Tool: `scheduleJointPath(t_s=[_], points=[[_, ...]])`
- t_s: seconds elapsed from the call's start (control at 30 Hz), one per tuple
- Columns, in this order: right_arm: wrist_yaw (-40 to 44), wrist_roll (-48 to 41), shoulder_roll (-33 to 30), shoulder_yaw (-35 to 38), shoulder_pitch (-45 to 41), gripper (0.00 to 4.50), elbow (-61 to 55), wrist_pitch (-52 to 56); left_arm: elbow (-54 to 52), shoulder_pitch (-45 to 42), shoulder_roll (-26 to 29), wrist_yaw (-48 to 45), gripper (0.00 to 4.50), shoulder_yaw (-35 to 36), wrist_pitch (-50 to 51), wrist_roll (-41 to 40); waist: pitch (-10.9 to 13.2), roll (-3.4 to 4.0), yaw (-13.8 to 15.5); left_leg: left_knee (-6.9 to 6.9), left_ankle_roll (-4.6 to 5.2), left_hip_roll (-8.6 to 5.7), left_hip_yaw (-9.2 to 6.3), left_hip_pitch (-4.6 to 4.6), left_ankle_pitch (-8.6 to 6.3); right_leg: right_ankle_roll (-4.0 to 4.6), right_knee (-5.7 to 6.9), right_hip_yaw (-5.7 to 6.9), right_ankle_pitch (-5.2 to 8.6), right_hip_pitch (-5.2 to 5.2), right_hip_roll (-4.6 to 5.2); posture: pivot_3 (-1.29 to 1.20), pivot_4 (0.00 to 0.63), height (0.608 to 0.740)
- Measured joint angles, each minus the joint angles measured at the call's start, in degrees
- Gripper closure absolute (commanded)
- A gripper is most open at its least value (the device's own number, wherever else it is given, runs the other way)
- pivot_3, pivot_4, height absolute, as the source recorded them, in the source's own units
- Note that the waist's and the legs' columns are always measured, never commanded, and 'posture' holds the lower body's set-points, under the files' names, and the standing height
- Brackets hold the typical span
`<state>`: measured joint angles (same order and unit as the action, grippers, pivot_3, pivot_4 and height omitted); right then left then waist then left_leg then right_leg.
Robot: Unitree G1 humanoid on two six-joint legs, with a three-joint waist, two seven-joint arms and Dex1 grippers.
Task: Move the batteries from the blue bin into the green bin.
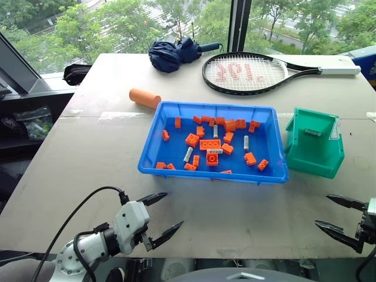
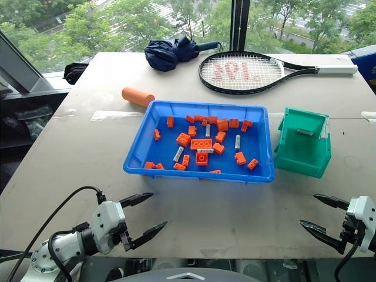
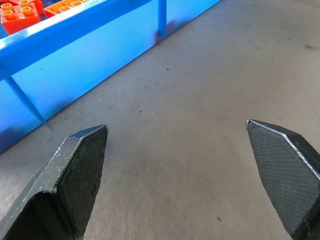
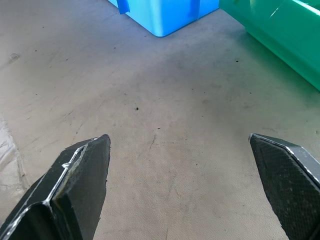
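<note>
Left eye, batteries: we are seeing several batteries [image 1: 188, 154] lying flat among orange bricks [image 1: 210, 144] in the blue bin [image 1: 151, 166]; most are lying lengthwise front to back, one near the middle crosswise.
Left eye, green bin: the green bin [image 1: 313, 158] is sitting just right of the blue bin, with nothing inside.
Left eye, left gripper: our left gripper [image 1: 162, 216] is hovering over the tabletop [image 1: 88, 153] short of the blue bin's near left corner, jaws spread wide and holding nothing.
Right eye, right gripper: our right gripper [image 2: 319, 214] is hanging near the tabletop's front edge, in front of the green bin, jaws wide apart and empty.
Right eye, nearer arm: we are judging the left arm slightly nearer the batteries, the right arm nearer the green bin.
Left wrist: we are looking along the two fingers [image 3: 75, 170] at bare tabletop, the blue bin's wall ahead and off to one side, so the batteries are lying beyond and above that rim.
Right wrist: we are facing a gap of tabletop, with the blue bin's corner [image 4: 165, 15] and the green bin's side [image 4: 280, 30] ahead.
Coming move: either arm is needing to rise over the rim, then descend with jaws across a battery's long axis.
</note>
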<state>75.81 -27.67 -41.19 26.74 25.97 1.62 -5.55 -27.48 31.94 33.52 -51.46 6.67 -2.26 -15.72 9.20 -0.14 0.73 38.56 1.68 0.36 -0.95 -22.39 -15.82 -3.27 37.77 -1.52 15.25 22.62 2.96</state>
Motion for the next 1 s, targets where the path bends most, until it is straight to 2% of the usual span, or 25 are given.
scheduleJointPath(t_s=[0.6, 0.7, 0.83, 0.97, 1.0], points=[[-2.38, -2.94, -0.71, 0.29, 3.71, 0.06, -10.36, 7.24, 1.20, -1.41, 1.41, -0.89, 0.00, 0.06, -0.06, -1.21, -0.01, 0.01, 0.02, 0.00, 0.00, 0.00, 0.00, 0.00, 0.00, -0.01, 0.01, 0.00, -0.01, 0.00, -0.02, 0.00, 0.150, 0.740], [-2.36, -7.04, -2.19, 2.49, 6.71, 0.06, -15.97, 11.87, 0.77, -1.16, 4.96, -4.57, 0.00, 1.85, 3.20, -7.23, 0.00, 0.01, 0.01, 0.00, 0.00, 0.02, -0.03, 0.00, 0.00, -0.01, 0.07, 0.02, 0.00, 0.01, -0.01, 0.00, 0.150, 0.740], [-7.67, -18.30, -5.57, 8.40, 6.97, 0.06, -27.86, 23.01, -2.25, -2.18, 13.15, -11.21, 0.00, 9.22, 10.90, -20.36, -0.04, -0.07, -0.05, 0.01, 0.00, 0.09, -0.05, 0.08, 0.00, 0.00, 0.11, 0.03, 0.00, -0.03, 0.06, 0.00, 0.150, 0.740], [-16.95, -25.37, -7.62, 7.10, -1.78, 0.06, -34.79, 30.64, -3.54, -6.76, 19.80, -15.52, 0.00, 12.12, 16.35, -26.08, 0.00, -0.22, -0.10, 0.01, -0.01, 0.09, 0.00, 0.15, 0.00, 0.00, 0.11, 0.01, 0.00, -0.08, -0.16, 0.00, 0.150, 0.740], [-23.25, -27.56, -8.22, 4.59, -8.00, 0.06, -37.50, 33.67, -3.50, -11.19, 22.36, -16.37, 0.00, 13.61, 18.55, -28.04, 0.02, -0.21, -0.07, 0.02, -0.01, 0.09, -0.01, 0.13, 0.01, 0.00, 0.12, 0.01, 0.00, -0.04, -0.17, 0.00, 0.150, 0.740]])
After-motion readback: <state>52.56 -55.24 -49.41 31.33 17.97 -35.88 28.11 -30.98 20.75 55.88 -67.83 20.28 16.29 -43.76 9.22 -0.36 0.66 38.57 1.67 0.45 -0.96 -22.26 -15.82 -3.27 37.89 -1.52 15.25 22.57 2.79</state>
